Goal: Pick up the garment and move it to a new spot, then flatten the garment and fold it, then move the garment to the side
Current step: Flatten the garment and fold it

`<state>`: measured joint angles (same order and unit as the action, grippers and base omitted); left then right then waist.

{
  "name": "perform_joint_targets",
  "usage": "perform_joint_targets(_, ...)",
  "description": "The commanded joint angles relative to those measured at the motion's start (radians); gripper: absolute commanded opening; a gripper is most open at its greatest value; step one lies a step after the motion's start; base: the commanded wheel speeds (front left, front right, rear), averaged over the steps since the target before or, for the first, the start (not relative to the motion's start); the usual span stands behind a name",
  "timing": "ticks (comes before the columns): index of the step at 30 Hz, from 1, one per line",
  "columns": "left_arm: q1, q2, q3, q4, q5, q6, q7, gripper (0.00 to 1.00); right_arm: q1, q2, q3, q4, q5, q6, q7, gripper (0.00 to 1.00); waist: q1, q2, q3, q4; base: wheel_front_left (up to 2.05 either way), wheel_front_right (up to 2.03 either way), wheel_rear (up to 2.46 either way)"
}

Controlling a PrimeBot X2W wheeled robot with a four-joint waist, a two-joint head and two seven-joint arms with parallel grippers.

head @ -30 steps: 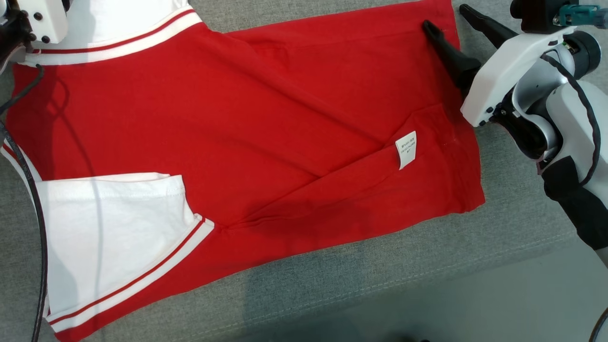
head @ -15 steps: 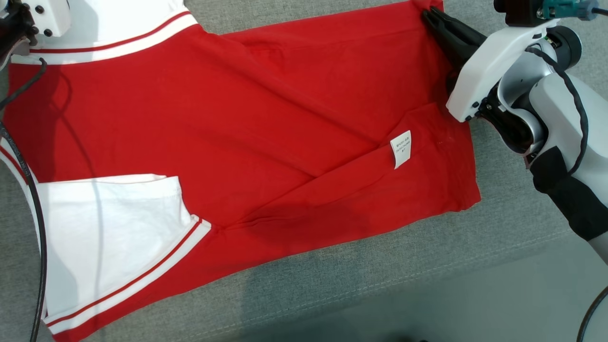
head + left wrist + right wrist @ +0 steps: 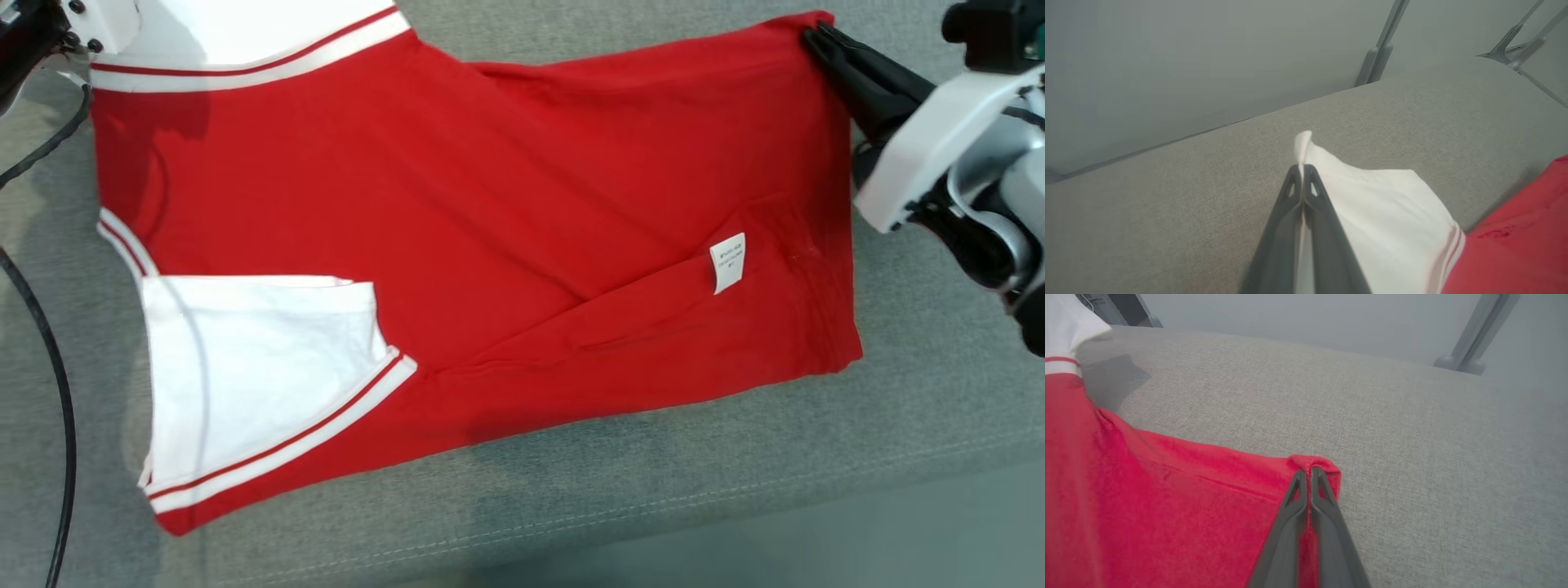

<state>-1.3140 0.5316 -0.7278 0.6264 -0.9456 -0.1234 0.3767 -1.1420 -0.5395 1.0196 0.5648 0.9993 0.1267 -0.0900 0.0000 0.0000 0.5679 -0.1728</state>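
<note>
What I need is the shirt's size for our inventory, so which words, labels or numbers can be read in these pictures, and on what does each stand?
White label on the red part of the garment: a few lines of small dark print, too small to read.
Nothing else bears legible text: no brand, number or sign can be made out.

The garment (image 3: 490,204) is matt knit cloth, the cushion (image 3: 653,506) under it coarse grey woven fabric.
</note>
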Motion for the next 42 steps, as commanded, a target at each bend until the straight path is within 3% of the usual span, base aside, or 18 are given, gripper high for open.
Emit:
perform_joint_targets(1, -0.004, 0.059, 0.02, -0.059, -0.015, -0.007, -0.017, 0.0, 0.023, -0.052, 0.019, -0.039, 0.014, 0.004, -0.017, 0.0, 0.0, 0.0, -0.021, 0.025, 0.0, 0.0, 0.0)
perform_joint_targets(9, 0.157, 0.173, -0.005, -0.327, -0.104, -0.007, -0.082, 0.0, 0.044, -0.231, 0.155, -0.167, 0.015, 0.004, -0.089, 0.0, 0.0, 0.0, -0.069, 0.084, 0.0, 0.0, 0.0)
perform_joint_targets(14, 0.278, 0.235, 0.006, -0.48, -0.119, 0.002, -0.147, 0.0, 0.068, -0.286, 0.175, -0.173, 0.02, 0.004, -0.129, 0.0, 0.0, 0.0, -0.093, 0.112, 0.0, 0.0, 0.0)
perform_joint_targets(23, 0.585, 0.347, 0.056, -0.859, -0.147, 0.122, -0.336, 0.0, 0.16, -0.359, 0.187, -0.182, -0.062, 0.004, -0.169, 0.0, 0.0, 0.0, -0.138, 0.167, 0.0, 0.0, 0.0)
perform_joint_targets(27, 0.73, 0.385, 0.058, -0.987, -0.155, 0.187, -0.405, 0.0, 0.228, -0.375, 0.13, -0.237, -0.136, 0.004, -0.171, 0.0, 0.0, 0.0, -0.159, 0.178, 0.0, 0.0, 0.0)
perform_joint_targets(31, 0.843, 0.388, 0.038, -1.052, -0.155, 0.233, -0.461, 0.0, 0.346, -0.406, 0.044, -0.304, -0.173, 0.004, -0.171, 0.0, 0.0, 0.0, -0.173, 0.193, 0.0, 0.0, 0.0)
perform_joint_targets(35, 0.922, 0.354, 0.009, -1.029, -0.185, 0.236, -0.498, 0.0, 0.485, -0.418, -0.045, -0.35, -0.199, 0.004, -0.172, 0.0, 0.0, 0.0, -0.187, 0.2, 0.0, 0.0, 0.0)
perform_joint_targets(36, 0.933, 0.341, 0.008, -1.011, -0.197, 0.238, -0.508, 0.0, 0.512, -0.414, -0.06, -0.35, -0.198, 0.004, -0.172, 0.04, 0.0, 0.0, -0.191, 0.199, 0.0, 0.0, 0.0)
perform_joint_targets(37, 0.946, 0.329, 0.003, -0.991, -0.212, 0.237, -0.512, 0.72, 0.541, -0.407, -0.077, -0.35, -0.189, 0.004, -0.172, 0.42, 0.0, 0.0, -0.195, 0.198, 0.0, 0.0, 0.0)
perform_joint_targets(38, 0.959, 0.312, 0.003, -0.971, -0.23, 0.236, -0.522, 1.0, 0.571, -0.399, -0.091, -0.352, -0.177, 0.004, -0.172, 0.98, 0.0, 0.0, -0.198, 0.198, 0.0, 0.0, 0.0)
perform_joint_targets(42, 1.013, 0.273, 0.026, -0.88, -0.253, 0.282, -0.582, 1.0, 0.69, -0.373, -0.172, -0.377, -0.181, 0.004, -0.172, 1.0, 0.0, 0.0, -0.214, 0.192, 0.0, 0.0, 0.0)
